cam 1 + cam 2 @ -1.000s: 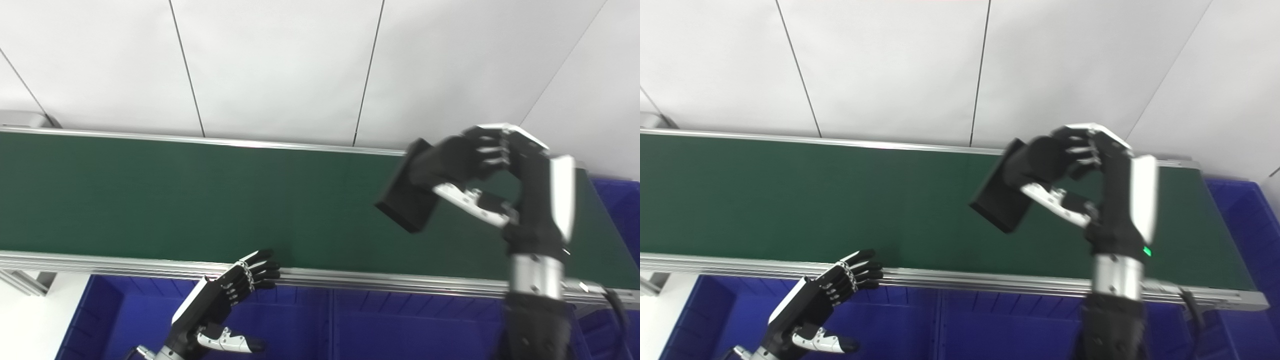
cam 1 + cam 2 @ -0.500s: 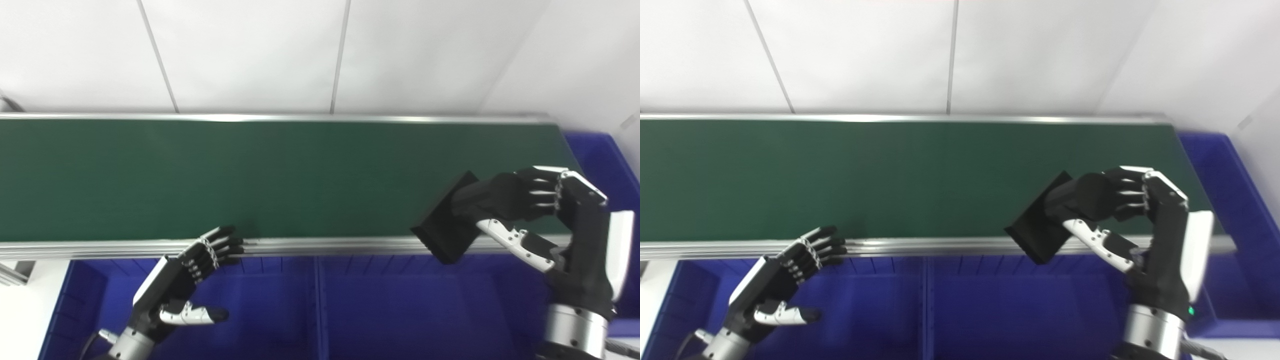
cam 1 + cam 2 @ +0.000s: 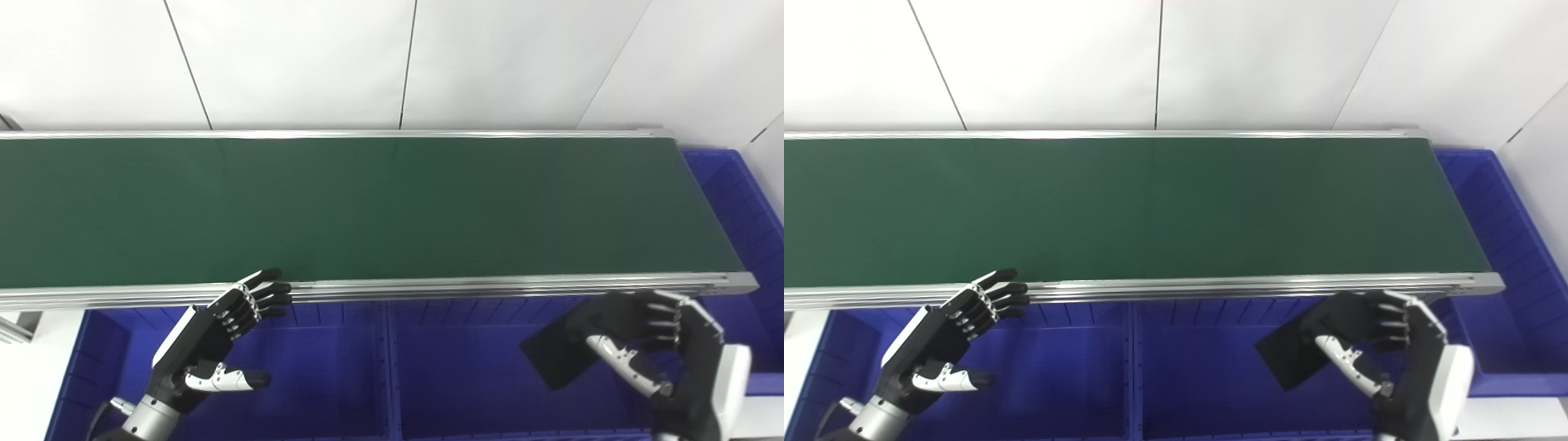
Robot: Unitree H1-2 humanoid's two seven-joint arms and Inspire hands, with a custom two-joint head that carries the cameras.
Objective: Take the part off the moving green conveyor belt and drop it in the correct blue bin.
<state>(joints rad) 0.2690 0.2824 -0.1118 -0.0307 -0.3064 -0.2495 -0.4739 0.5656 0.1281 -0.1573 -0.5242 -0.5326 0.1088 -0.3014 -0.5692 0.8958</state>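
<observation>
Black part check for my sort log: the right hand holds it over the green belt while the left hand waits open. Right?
Not quite. The right hand holds the black part over a blue bin, below the green belt, as the left eye view shows. The left hand does wait open.

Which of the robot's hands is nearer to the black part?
Right. The right hand holds the black part, fingers closed on its edge, above a blue bin. The left hand is open, far off by the conveyor rail.
</observation>
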